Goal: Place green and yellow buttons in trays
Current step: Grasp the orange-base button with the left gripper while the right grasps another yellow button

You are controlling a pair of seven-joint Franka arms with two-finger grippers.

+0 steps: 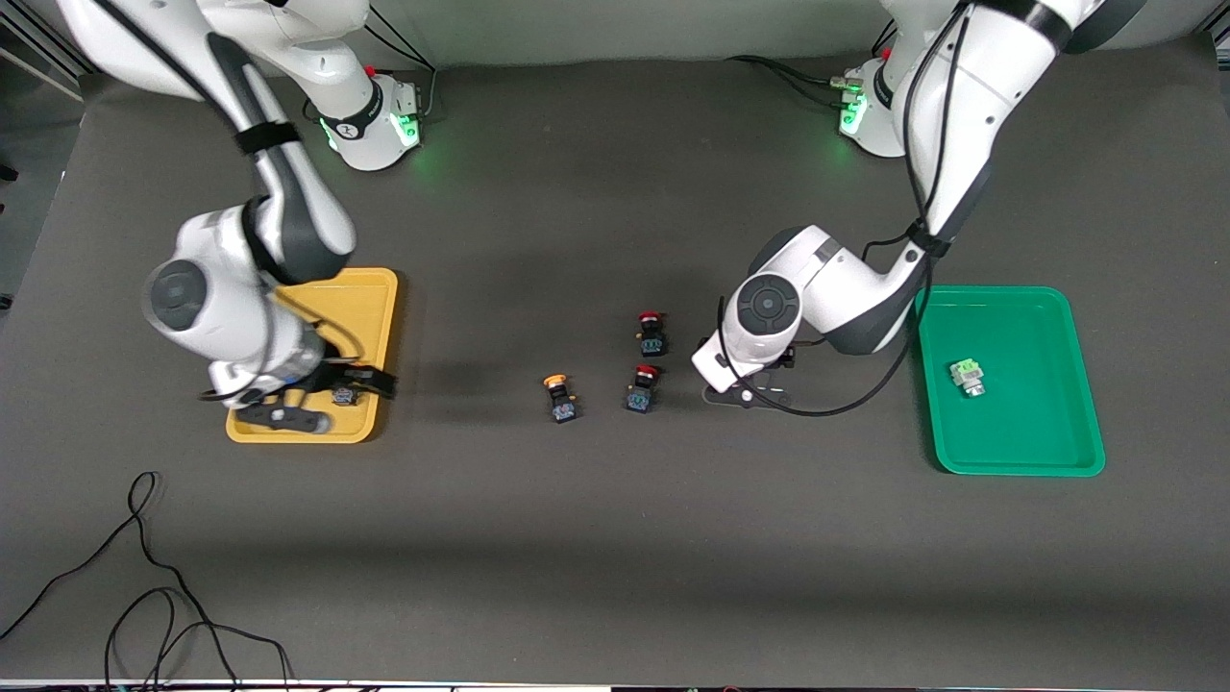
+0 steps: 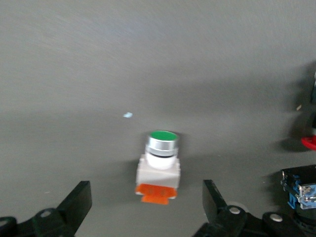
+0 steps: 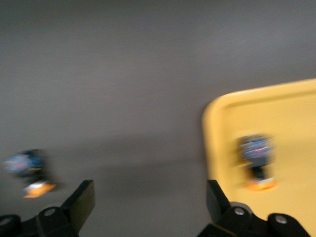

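We are hovering the left gripper (image 2: 147,210), fingers spread wide and empty, over the green-capped button (image 2: 159,165) lying on the bench (image 1: 615,538); it sits between our fingers, cap pointing away. Two red-capped buttons (image 1: 649,360) are lying just beside it. The right gripper (image 3: 148,207), also wide and empty, is hanging over the yellow tray (image 1: 370,288), a yellow button (image 3: 256,160) inside.

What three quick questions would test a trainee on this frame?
1. True or false: the green tray holds one whitish button.
2. The right gripper is over: A the yellow tray; B the green tray; C the red-capped buttons.
3. Fill in: the button framed by the open left gripper has a ____ cap.
Key: 1 true; 2 A; 3 green.
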